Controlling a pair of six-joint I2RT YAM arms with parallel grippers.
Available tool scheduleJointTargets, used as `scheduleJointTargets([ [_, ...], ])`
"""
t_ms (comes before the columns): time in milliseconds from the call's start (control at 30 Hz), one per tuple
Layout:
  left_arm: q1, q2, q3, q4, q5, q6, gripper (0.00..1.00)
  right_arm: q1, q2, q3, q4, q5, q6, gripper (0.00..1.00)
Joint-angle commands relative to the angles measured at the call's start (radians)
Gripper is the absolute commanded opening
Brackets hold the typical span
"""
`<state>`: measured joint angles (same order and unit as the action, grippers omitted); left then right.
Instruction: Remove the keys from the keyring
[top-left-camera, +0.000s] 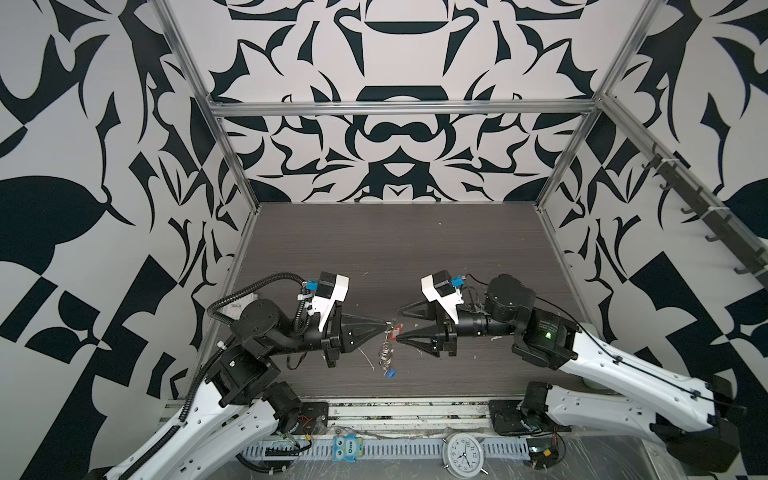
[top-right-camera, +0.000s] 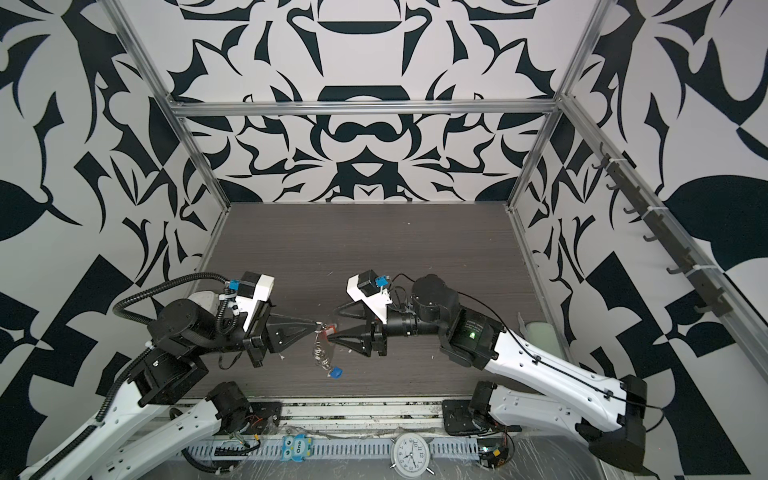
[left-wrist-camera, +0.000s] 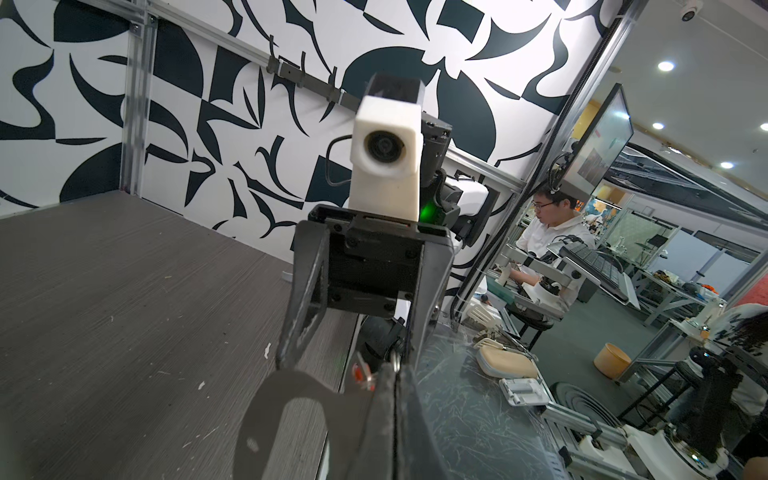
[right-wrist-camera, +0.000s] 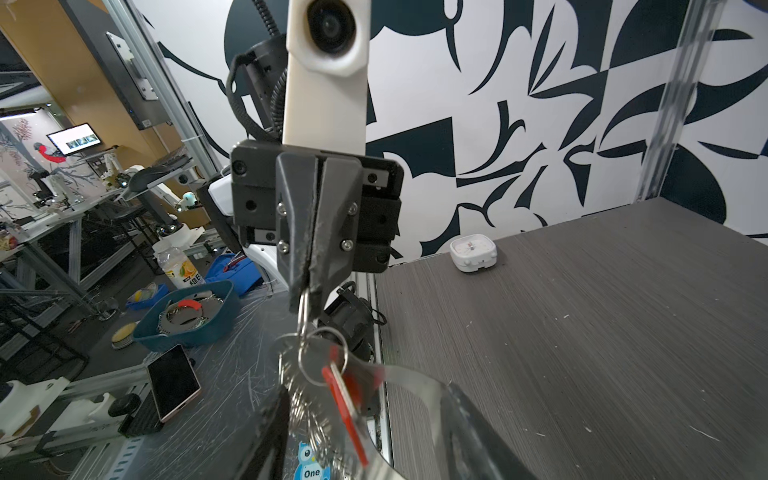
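Half open, empty, the right gripper (top-left-camera: 397, 324) straddled the red-tagged key (top-left-camera: 395, 331) while the left gripper (top-left-camera: 386, 323) pinched shut on the keyring (top-left-camera: 385, 353) dangling beneath it; freeing that key probably needed a grip and pull.

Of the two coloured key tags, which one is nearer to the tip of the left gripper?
The red-orange tag, just beside the shut left gripper; the blue tag is at the far end of the keyring, toward the table's front edge.
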<state>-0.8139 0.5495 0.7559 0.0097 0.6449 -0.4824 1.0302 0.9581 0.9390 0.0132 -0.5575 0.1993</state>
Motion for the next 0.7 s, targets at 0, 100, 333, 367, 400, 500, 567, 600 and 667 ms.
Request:
scheduleJointTargets([
  [0,-0.004,-0.022,-0.019,0.073,0.001,-0.015,0.00,0.003,0.002,0.004,0.067,-0.046,-0.010,0.53],
  [100,-0.004,-0.028,-0.024,0.078,-0.013,-0.015,0.00,0.004,0.009,0.009,0.067,-0.057,-0.008,0.43],
  [333,-0.004,-0.027,-0.030,0.097,-0.041,-0.027,0.00,0.004,0.016,0.006,0.083,-0.068,0.003,0.01],
  [367,-0.004,-0.029,-0.033,0.103,-0.051,-0.032,0.00,0.004,0.016,0.004,0.083,-0.068,0.005,0.00],
  [400,-0.004,-0.031,-0.035,0.110,-0.064,-0.036,0.00,0.004,0.016,0.003,0.083,-0.068,0.006,0.00],
  [500,-0.004,-0.043,-0.047,0.139,-0.095,-0.046,0.00,0.004,0.017,-0.002,0.089,-0.060,0.017,0.00],
  [567,-0.004,-0.052,-0.061,0.162,-0.112,-0.053,0.00,0.004,0.016,-0.003,0.088,-0.054,0.020,0.00],
  [600,-0.004,-0.054,-0.067,0.177,-0.118,-0.056,0.00,0.004,0.016,0.001,0.083,-0.046,0.023,0.00],
  [667,-0.004,-0.058,-0.077,0.196,-0.128,-0.059,0.00,0.004,0.018,0.003,0.072,-0.036,0.022,0.00],
])
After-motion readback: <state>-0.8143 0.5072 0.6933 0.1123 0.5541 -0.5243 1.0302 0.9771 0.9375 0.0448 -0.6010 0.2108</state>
